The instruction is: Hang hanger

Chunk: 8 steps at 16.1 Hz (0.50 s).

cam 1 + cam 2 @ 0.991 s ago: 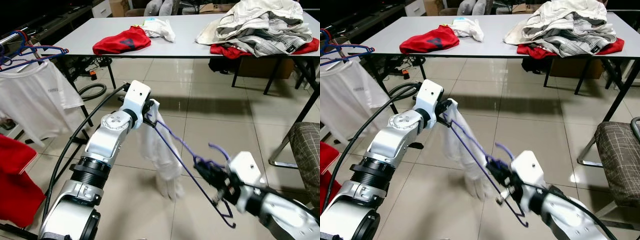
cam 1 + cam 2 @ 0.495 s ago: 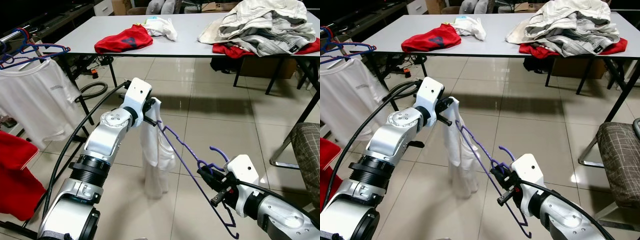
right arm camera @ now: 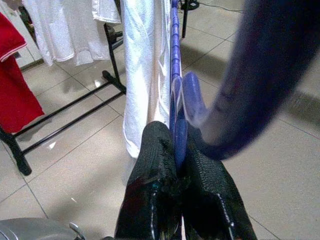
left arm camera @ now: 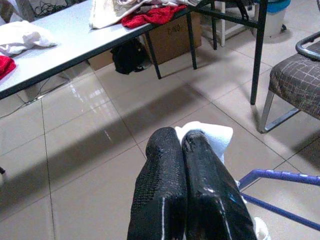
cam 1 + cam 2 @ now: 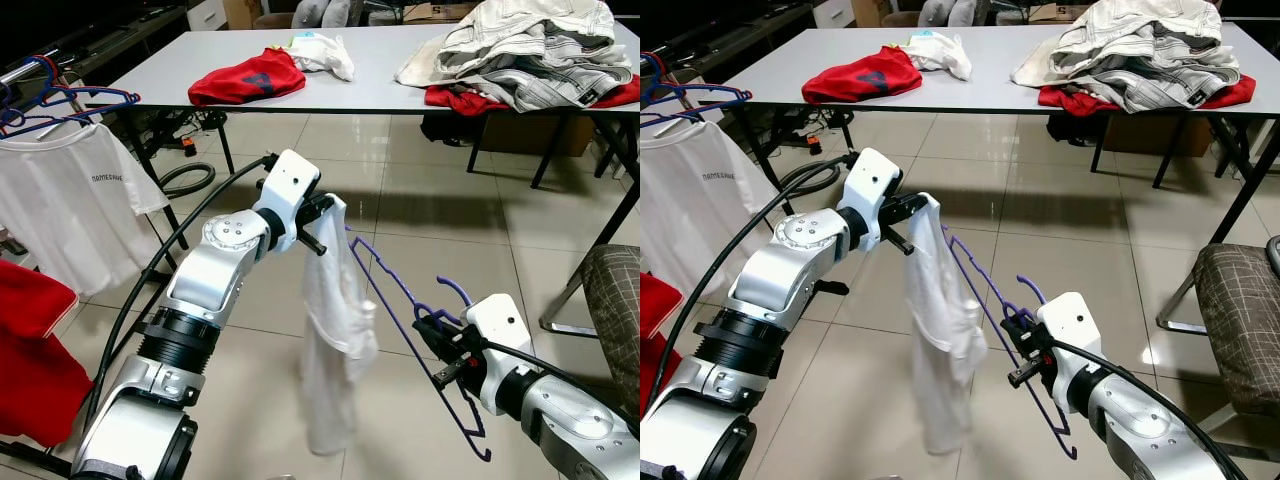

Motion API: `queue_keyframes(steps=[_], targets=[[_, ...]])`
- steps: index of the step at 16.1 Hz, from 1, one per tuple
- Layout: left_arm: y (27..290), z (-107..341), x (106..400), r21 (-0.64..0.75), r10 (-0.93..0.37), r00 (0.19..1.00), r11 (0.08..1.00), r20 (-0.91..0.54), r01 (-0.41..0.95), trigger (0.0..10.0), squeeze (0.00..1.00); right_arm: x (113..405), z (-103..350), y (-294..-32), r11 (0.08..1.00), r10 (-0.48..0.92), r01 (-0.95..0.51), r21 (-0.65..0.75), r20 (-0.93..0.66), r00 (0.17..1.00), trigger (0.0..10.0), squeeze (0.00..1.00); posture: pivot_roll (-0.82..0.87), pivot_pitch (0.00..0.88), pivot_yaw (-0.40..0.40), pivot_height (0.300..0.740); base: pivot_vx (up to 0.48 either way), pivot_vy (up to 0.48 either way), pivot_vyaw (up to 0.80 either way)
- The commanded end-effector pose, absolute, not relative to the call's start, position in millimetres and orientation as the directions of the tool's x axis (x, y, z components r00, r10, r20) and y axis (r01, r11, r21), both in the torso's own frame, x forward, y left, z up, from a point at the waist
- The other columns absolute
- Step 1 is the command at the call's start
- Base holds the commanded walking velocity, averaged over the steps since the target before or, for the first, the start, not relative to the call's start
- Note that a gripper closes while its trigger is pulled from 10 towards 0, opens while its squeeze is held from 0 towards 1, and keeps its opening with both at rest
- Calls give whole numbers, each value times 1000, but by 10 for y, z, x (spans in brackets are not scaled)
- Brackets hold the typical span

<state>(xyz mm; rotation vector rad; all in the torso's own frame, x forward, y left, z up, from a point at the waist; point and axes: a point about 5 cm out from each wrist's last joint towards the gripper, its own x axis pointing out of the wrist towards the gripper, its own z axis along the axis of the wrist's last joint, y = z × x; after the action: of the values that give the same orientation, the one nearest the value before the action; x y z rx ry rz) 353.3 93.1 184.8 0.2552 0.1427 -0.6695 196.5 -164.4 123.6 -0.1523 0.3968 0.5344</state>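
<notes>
A blue hanger slants between my two arms over the floor. My right gripper is shut on it near its hook; in the right wrist view its fingers pinch the blue wire. A white garment hangs down beside the hanger's upper end. My left gripper is shut on the garment's top edge; the left wrist view shows white cloth clamped between the black fingers. A clothes rack with blue hangers stands at the left.
On the rack hang a white T-shirt and a red garment. A grey table behind bears a red shirt, white cloth and a heap of clothes. A chair stands at the right.
Both arms have shifted right. The white garment now hangs lower and further right, swinging free below my left gripper.
</notes>
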Motion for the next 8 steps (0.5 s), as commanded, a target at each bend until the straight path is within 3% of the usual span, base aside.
queue_keyframes(steps=[1,8], targets=[[946,1985,3552,213,-601,779,749,-179,627,10000,0,1962,1263,-1640,851,473,-525,-27,-396,787,10000,0,-20,20,114,740,0,0,0],[1027,2010,3628,235,-562,801,766,-207,598,10000,0,1871,1435,-1653,834,509,-550,-35,-336,793,10000,0,-22,23,120,740,0,0,0]])
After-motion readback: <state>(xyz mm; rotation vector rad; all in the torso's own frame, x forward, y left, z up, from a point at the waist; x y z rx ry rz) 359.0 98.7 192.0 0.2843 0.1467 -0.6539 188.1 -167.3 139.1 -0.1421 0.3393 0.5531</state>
